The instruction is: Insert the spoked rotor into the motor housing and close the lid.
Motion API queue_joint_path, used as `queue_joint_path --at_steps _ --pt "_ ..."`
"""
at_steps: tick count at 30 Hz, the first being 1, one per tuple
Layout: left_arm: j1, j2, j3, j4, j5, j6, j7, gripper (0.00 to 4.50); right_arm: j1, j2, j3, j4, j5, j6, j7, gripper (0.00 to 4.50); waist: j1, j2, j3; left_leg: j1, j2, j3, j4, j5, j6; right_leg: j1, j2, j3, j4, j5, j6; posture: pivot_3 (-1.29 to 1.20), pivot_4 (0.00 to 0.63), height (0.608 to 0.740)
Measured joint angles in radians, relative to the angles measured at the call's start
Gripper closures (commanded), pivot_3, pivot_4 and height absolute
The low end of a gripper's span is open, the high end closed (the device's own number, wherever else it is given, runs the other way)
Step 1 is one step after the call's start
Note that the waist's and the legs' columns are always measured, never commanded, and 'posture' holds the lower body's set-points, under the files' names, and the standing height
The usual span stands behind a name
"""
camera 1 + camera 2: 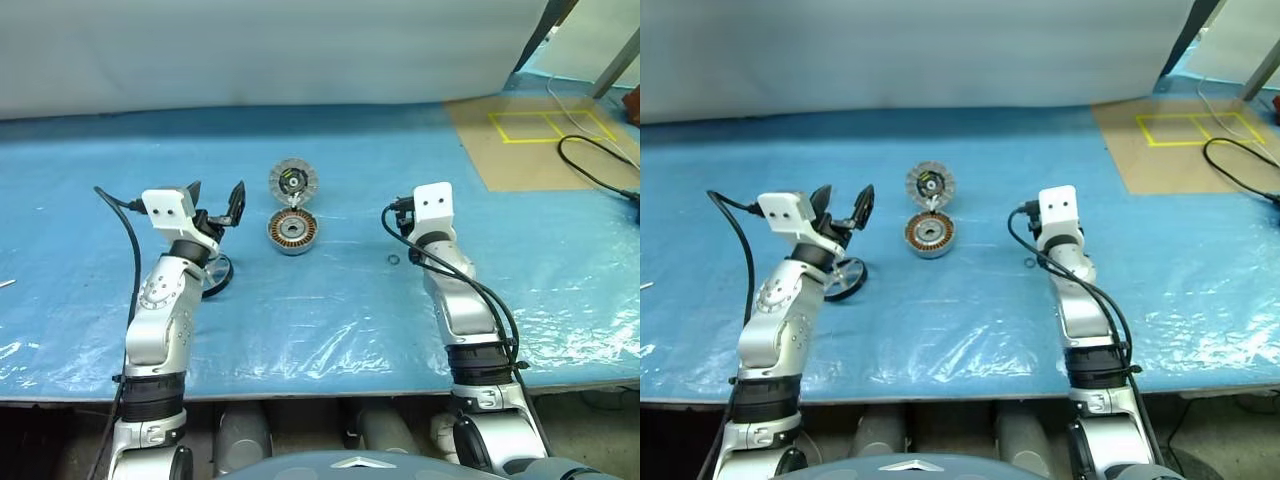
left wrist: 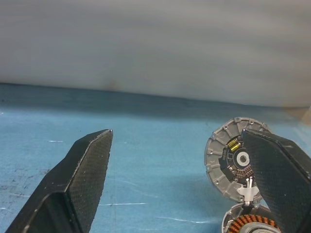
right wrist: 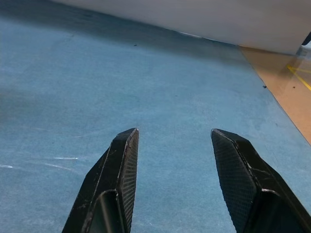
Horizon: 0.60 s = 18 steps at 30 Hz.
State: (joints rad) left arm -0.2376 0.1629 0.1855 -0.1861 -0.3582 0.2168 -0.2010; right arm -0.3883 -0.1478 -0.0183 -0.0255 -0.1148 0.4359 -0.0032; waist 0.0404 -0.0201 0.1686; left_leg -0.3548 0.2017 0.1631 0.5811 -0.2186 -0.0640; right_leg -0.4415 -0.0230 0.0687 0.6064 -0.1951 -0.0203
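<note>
Blue plastic sheeting covers the tabletop, with a white backdrop along its far edge and a brown patch marked with yellow tape near the far right corner.

Motor housing: shallow round grey cup with copper-brown windings showing inside, lying near the middle of the tabletop, between the two arms. Its lid stands open, tilted up from the hinge on the housing's far side, ribbed face with black-and-yellow centre turned toward the robot; the left wrist view shows the same face above the windings.

Spoked rotor: black-rimmed wheel lying flat on the sheeting toward the left part of the tabletop, just beside and partly under the left forearm, apart from the housing.

Left pincer: raised above the sheeting to the left of the housing, fingers spread wide, nothing between them.

Right pincer: fingers parted at a moderate gap over bare blue sheeting, gripping nothing; the right arm reaches forward on the housing's right.

Small black O-ring: lying on the sheeting just beside the right wrist. A black cable loops near the right edge.
</note>
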Motion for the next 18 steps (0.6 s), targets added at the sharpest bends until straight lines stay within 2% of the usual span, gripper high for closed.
queue_joint_path --at_steps 11,18 --pt "-0.021 0.077 0.002 0.026 -0.062 0.046 -0.132 0.01 0.001 -0.009 -0.004 0.005 0.0 -0.015 0.002 2.04 0.0 0.0 0.0 0.0 0.0 0.0 0.0 0.0 0.0 0.0 0.0 -0.001 0.0 0.0 0.0 0.0 0.15 0.74" --pt "-0.037 0.082 -0.001 0.035 -0.081 0.069 -0.169 0.01 0.0 0.002 -0.004 0.027 0.0 -0.021 0.0 2.04 -0.001 0.0 0.0 0.0 0.0 0.0 0.0 0.0 0.0 0.0 0.0 -0.001 0.0 0.0 0.0 0.0 0.15 0.74"
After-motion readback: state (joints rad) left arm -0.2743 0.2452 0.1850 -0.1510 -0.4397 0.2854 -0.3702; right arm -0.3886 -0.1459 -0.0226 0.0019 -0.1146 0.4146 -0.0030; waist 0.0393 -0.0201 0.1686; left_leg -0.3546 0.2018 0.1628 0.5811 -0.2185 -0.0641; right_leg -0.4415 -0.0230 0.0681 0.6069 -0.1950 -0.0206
